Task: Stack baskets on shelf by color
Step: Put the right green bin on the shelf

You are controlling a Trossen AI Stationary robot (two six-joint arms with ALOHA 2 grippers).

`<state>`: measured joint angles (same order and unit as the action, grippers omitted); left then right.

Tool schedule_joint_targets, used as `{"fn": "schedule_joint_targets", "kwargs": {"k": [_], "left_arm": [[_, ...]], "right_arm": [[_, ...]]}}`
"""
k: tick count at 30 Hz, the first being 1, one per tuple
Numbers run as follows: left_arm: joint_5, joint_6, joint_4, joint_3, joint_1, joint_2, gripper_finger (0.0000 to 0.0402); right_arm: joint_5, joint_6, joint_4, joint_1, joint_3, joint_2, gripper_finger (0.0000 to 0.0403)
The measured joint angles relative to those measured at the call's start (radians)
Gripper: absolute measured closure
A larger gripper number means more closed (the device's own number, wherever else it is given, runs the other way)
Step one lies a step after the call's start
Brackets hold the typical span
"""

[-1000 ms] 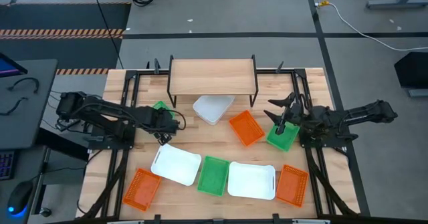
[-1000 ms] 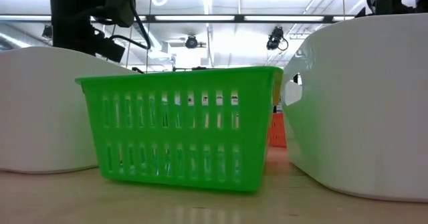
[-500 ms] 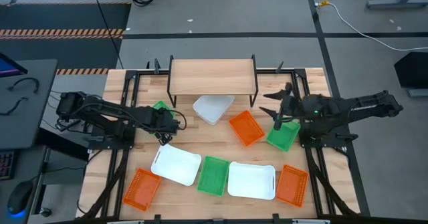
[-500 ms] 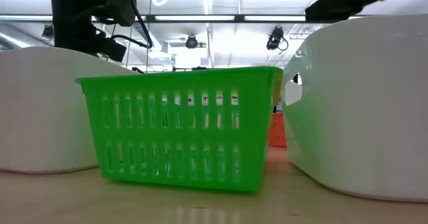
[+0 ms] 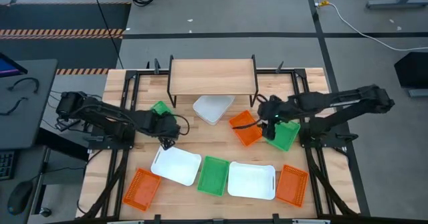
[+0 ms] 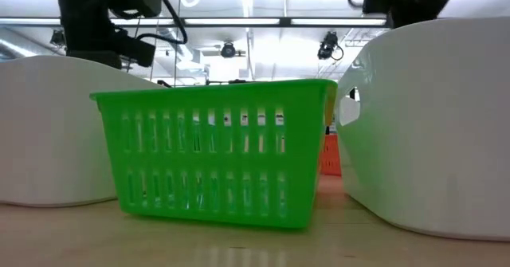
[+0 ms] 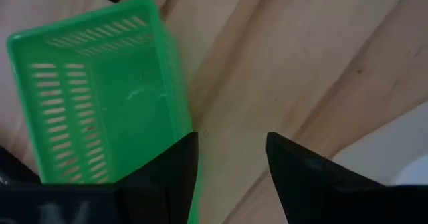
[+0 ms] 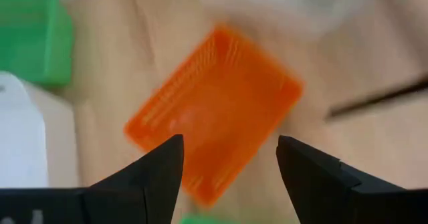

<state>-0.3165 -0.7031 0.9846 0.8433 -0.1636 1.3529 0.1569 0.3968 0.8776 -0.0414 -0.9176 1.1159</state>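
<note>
Counter (image 5: 221,140): light wood planks on a dark frame, standing on grey floor (image 5: 234,23) crossed by cables and hazard-striped tape; the low view shows ceiling lights and beams behind. Shelf (image 5: 212,77): wood top on black legs at the counter's far edge, top bare. White baskets, three: one (image 5: 212,107) just in front of the shelf, one (image 5: 176,165) at near left, one (image 5: 251,180) at near right; all look empty. Green baskets, three: one (image 5: 214,176) between the two near white ones, one (image 5: 286,134) at right of centre, one (image 5: 160,108) at left beside the shelf's leg. Orange baskets, three: one (image 5: 245,128) at centre, just beside the right green one, one (image 5: 142,186) at the near left corner, one (image 5: 291,184) at the near right corner. None stacked, none on the shelf. Right gripper (image 5: 265,120): fingers spread apart, holding nothing, poised over the centre orange basket. Left gripper (image 5: 168,134): fingers parted, empty, over bare wood between the left green basket and the near-left white one.
</note>
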Motion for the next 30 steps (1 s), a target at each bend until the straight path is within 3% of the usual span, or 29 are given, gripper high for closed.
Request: {"fn": "schedule_joint_targets", "kwargs": {"k": [8,14,20,30], "left_arm": [[-0.142,0.022,-0.069,0.001,-0.019,0.000,0.0216],[-0.342,0.307,-0.359,0.096,0.037,0.000,0.0219],[-0.306,0.637,-0.721,0.148,0.064,-0.001,0.0225],[-0.281,0.679,-0.786,0.148,0.113,0.000,0.0227]], "right_arm": [[-0.018,0.314,0.290,0.040,0.006,0.065,0.0158],[-0.021,0.427,0.298,0.078,0.046,0.062,0.0158],[-0.095,0.492,0.289,0.118,0.114,0.062,0.0158],[-0.079,0.643,0.113,0.152,0.169,0.062,0.0162]]}}
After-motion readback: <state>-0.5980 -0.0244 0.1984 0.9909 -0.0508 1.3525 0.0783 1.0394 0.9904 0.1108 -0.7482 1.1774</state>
